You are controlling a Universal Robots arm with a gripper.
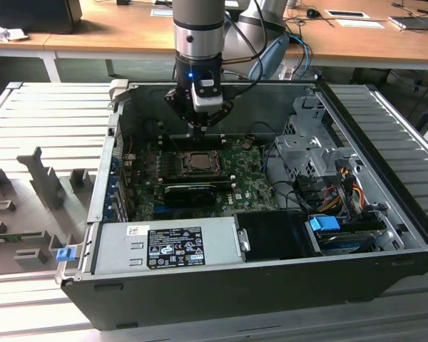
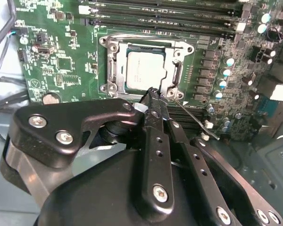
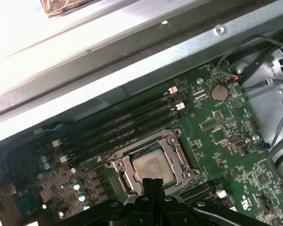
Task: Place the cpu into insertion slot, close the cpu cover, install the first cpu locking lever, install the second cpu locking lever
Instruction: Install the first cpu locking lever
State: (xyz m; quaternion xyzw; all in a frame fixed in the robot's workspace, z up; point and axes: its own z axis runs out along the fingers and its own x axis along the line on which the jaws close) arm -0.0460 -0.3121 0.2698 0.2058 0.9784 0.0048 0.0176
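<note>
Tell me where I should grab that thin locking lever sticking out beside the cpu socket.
Probably its free outer end, away from the cpu cover; come from above and pinch across it. The locking lever is a thin straight wire angling out from the cover's corner.

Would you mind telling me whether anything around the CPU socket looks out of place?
One thin locking lever juts out, seemingly unlatched, from the socket corner beside the hand; the cpu sits square under the cpu cover.
</note>
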